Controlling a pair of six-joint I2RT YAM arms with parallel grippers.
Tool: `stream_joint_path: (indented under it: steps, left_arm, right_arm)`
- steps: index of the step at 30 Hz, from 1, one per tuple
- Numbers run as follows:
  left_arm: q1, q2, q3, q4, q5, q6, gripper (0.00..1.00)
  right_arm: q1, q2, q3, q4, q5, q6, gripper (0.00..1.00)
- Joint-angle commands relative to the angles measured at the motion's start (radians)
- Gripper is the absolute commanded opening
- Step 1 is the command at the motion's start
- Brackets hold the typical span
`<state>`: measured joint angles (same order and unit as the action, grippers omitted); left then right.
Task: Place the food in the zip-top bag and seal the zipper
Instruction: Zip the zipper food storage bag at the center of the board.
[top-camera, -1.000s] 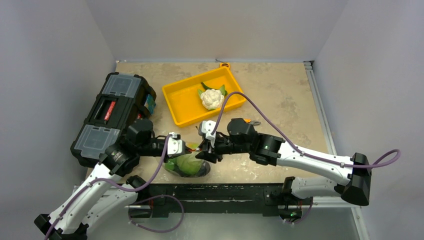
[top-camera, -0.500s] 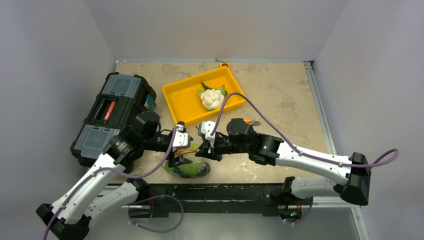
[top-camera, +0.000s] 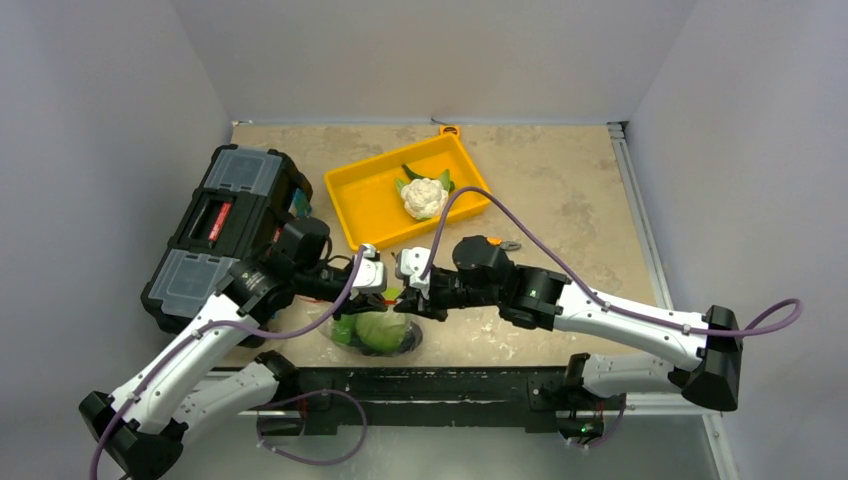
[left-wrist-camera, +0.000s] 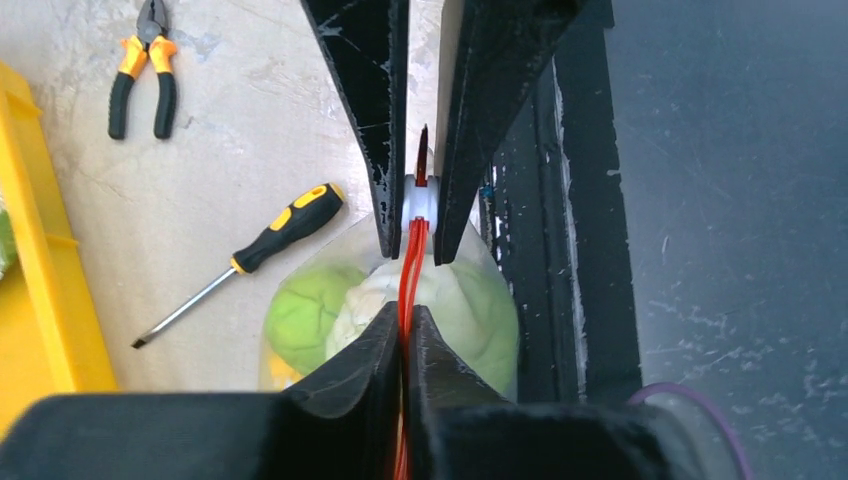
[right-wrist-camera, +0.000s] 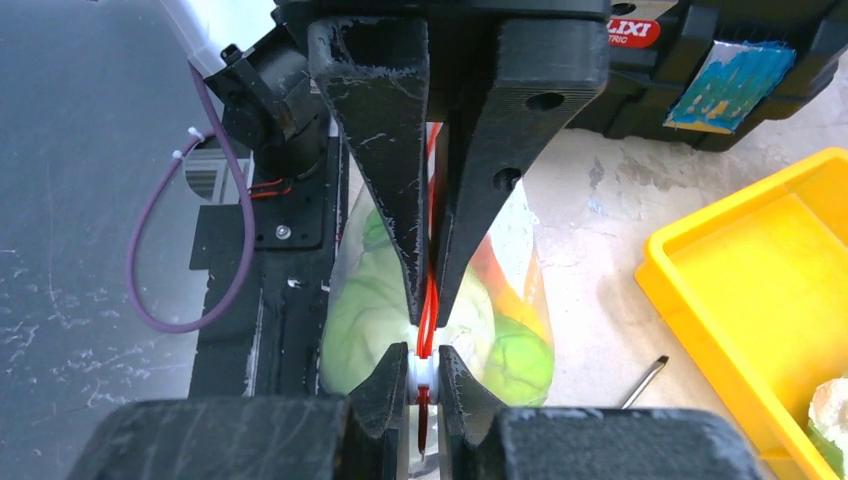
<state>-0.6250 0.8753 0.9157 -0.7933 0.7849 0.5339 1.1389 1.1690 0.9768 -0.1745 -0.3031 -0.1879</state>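
The clear zip-top bag (top-camera: 375, 335) hangs low at the table's near edge. It holds a pale green cabbage (left-wrist-camera: 475, 310), a green lime (left-wrist-camera: 305, 315) and other food. My left gripper (left-wrist-camera: 407, 312) is shut on the red-orange zipper (left-wrist-camera: 410, 262). My right gripper (right-wrist-camera: 424, 350) faces it fingertip to fingertip, shut on the white slider (right-wrist-camera: 423, 372) of that strip. In the top view the left gripper (top-camera: 390, 292) and the right gripper (top-camera: 408, 298) meet above the bag. A white cauliflower (top-camera: 424, 197) lies in the yellow tray (top-camera: 370, 215).
A black toolbox (top-camera: 225, 225) stands at the left. A screwdriver (left-wrist-camera: 250, 255) and orange-handled pliers (left-wrist-camera: 143, 65) lie on the table beside the bag. The table's black front edge (left-wrist-camera: 590, 200) runs right next to the bag.
My left gripper has turned a little, almost in place, and the left arm has swung up and right. The right gripper has hardly moved.
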Motion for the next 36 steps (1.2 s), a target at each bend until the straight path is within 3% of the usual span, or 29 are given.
stream_joint_path:
  steps: [1, 3, 9, 13, 19, 25, 32, 36]
  left_arm:
    - [-0.006, -0.011, 0.037, 0.001, 0.018, -0.001, 0.0]
    - [-0.005, -0.038, 0.015, 0.035, -0.014, -0.014, 0.0]
    - [-0.01, -0.186, -0.087, 0.158, -0.105, -0.034, 0.0]
    - [-0.011, -0.204, -0.108, 0.178, -0.116, -0.041, 0.0]
    - [-0.01, -0.131, -0.064, 0.14, -0.094, -0.043, 0.0]
    - [-0.01, -0.131, -0.069, 0.149, -0.101, -0.06, 0.0]
    - [-0.01, -0.137, -0.07, 0.15, -0.089, -0.056, 0.0]
    - [-0.01, -0.143, -0.073, 0.15, -0.086, -0.054, 0.0]
  right_arm:
    - [0.014, -0.022, 0.068, -0.001, 0.029, -0.042, 0.0]
    - [0.016, -0.021, 0.074, -0.012, 0.042, -0.031, 0.0]
    - [0.015, -0.024, 0.111, -0.084, 0.091, 0.086, 0.4]
    - [0.015, -0.003, 0.185, -0.207, 0.101, 0.12, 0.49]
    - [0.014, 0.026, 0.264, -0.295, 0.073, 0.111, 0.48]
    - [0.015, 0.081, 0.296, -0.319, 0.056, 0.059, 0.33]
    - [0.015, 0.095, 0.277, -0.26, 0.07, 0.032, 0.32]
    - [0.015, 0.113, 0.279, -0.246, 0.058, 0.025, 0.21]
